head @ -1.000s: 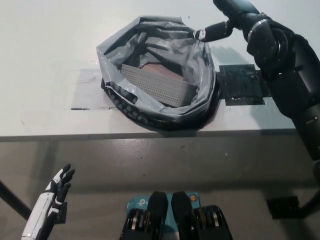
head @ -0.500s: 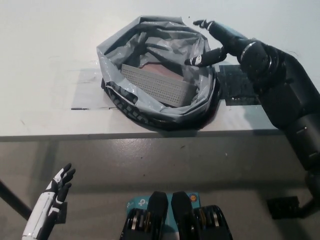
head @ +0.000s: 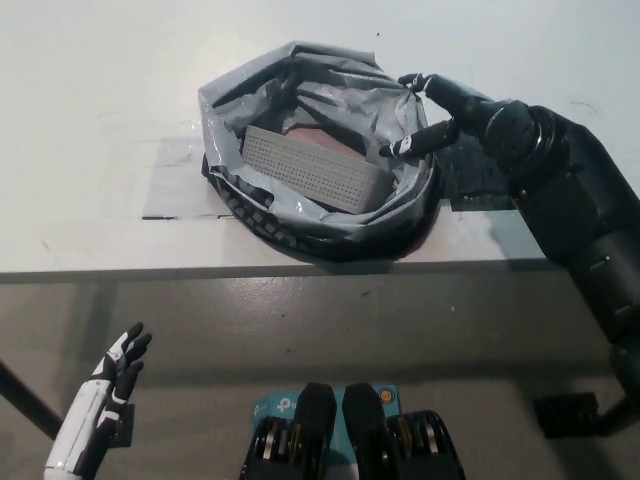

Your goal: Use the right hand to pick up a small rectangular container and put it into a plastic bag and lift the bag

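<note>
A grey, glossy, crumpled bag (head: 312, 150) sits open on the pale table (head: 100, 120), its rim rolled out into a rough ring and its lower edge in dark folds near the table's front edge. Inside lies the container (head: 312, 172), a long grey box with a finely dotted face, tilted from 10 o'clock down to 4 o'clock; a reddish-brown patch shows behind it. The black right hand (head: 445, 105) reaches in from 3 o'clock, fingers (head: 415, 143) spread on the bag's right rim; whether they pinch the plastic I cannot tell. A dark square pad (head: 470, 185) on the table is mostly covered by that arm. Clear tape strips (head: 175, 160) lie left of the bag. The white left hand (head: 105, 395) hangs released at 7 o'clock, below the table, cut off by the frame.
</note>
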You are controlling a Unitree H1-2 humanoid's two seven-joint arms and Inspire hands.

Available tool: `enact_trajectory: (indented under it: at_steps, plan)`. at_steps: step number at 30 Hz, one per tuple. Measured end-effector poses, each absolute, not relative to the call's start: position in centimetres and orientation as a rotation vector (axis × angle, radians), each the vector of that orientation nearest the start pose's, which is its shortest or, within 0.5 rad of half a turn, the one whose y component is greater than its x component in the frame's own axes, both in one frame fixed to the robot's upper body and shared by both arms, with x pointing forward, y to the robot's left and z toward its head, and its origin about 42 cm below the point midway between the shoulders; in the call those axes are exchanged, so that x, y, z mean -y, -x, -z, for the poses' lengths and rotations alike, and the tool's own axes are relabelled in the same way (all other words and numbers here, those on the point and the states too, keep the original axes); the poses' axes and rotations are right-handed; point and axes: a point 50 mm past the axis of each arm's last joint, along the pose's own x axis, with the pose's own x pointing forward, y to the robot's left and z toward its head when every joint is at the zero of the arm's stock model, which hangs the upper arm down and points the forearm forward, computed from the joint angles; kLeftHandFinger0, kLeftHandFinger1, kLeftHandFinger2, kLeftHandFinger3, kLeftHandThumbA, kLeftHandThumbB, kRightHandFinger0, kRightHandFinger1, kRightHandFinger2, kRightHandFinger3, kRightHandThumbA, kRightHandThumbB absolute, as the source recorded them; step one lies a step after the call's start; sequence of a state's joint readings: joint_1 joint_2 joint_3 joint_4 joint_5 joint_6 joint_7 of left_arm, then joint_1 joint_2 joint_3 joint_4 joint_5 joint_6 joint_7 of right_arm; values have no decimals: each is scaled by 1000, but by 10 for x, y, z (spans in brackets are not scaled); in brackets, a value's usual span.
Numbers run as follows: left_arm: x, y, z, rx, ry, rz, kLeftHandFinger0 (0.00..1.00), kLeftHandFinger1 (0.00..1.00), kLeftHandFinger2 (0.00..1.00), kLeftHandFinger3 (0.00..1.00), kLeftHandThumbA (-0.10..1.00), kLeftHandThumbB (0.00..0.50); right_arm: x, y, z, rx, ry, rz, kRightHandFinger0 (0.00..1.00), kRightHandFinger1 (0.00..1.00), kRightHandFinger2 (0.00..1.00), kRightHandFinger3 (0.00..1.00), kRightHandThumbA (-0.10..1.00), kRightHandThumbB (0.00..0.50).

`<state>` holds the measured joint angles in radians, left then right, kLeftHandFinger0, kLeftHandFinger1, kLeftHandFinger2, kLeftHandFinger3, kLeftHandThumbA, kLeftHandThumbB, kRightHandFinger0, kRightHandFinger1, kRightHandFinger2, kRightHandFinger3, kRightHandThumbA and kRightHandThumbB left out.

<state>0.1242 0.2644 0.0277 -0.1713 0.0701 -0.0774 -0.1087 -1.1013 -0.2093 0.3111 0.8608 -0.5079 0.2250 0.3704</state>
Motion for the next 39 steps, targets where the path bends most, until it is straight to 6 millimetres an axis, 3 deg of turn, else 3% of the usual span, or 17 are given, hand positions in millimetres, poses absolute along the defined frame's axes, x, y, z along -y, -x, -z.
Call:
enact_trajectory:
  at_steps: [5, 9, 10, 11, 12, 13, 14, 16, 17, 19, 24, 26, 28, 31, 36, 38, 39]
  plan:
    - [-294, -243, -127, 111, -346, 99, 1000, 1000, 1000, 1000, 1000, 115, 156, -566, -298, -123, 987, -421, 1000, 1000, 1000, 1000, 815, 472]
    - [-294, -244, -128, 112, -346, 98, 1000, 1000, 1000, 1000, 1000, 106, 152, -566, -301, -113, 895, -412, 699, 1000, 1000, 1000, 590, 420]
    - [-294, -245, -128, 112, -346, 99, 1000, 1000, 1000, 1000, 1000, 103, 149, -566, -301, -108, 839, -403, 461, 717, 1000, 1000, 428, 367]
    - [-294, -245, -128, 113, -346, 99, 1000, 1000, 1000, 1000, 1000, 103, 148, -567, -302, -106, 811, -396, 360, 606, 946, 1000, 390, 368]
    - [-294, -245, -129, 114, -346, 99, 1000, 1000, 1000, 1000, 1000, 95, 146, -567, -302, -104, 783, -388, 72, 227, 580, 1000, 270, 341]
    - [-294, -245, -129, 114, -346, 99, 1000, 1000, 1000, 1000, 1000, 88, 146, -567, -302, -103, 776, -386, 14, 45, 285, 929, 146, 317]
    - [-293, -247, -129, 116, -346, 100, 1000, 1000, 1000, 1000, 1000, 88, 139, -567, -303, -90, 670, -353, 3, 9, 255, 665, 61, 302]
    - [-293, -248, -130, 119, -347, 100, 1000, 1000, 1000, 1000, 1000, 85, 134, -566, -303, -85, 583, -334, 0, 26, 364, 453, -38, 279]
    - [-293, -249, -131, 122, -347, 102, 1000, 1000, 1000, 1000, 997, 89, 130, -566, -304, -82, 509, -318, 0, 118, 489, 384, -76, 265]
    - [-292, -250, -131, 125, -348, 102, 1000, 1000, 1000, 1000, 967, 79, 128, -566, -304, -81, 403, -293, 0, 338, 759, 462, -100, 230]
    - [-292, -251, -132, 128, -348, 103, 1000, 1000, 1000, 1000, 941, 84, 128, -565, -300, -99, 128, -227, 0, 367, 784, 348, -100, 231]
    - [-292, -252, -132, 129, -348, 103, 1000, 1000, 1000, 1000, 946, 89, 129, -565, -300, -104, 77, -212, 0, 404, 843, 338, -100, 226]
    - [-292, -253, -133, 134, -348, 103, 995, 1000, 1000, 1000, 949, 81, 130, -564, -299, -118, -40, -187, 0, 414, 869, 403, -100, 217]
    - [-292, -254, -134, 137, -348, 104, 987, 1000, 1000, 1000, 936, 76, 133, -564, -302, -127, -144, -165, 0, 402, 880, 376, -100, 200]
    - [-292, -254, -135, 138, -347, 103, 981, 1000, 1000, 1000, 928, 54, 137, -565, -309, -127, -227, -155, 0, 384, 866, 303, -100, 218]
    - [-292, -255, -135, 140, -347, 103, 986, 1000, 1000, 1000, 929, 60, 139, -565, -313, -127, -266, -151, 0, 353, 833, 410, -100, 206]
    - [-292, -255, -135, 141, -348, 104, 989, 1000, 1000, 1000, 922, 52, 139, -565, -314, -128, -276, -149, 0, 342, 823, 606, -100, 214]
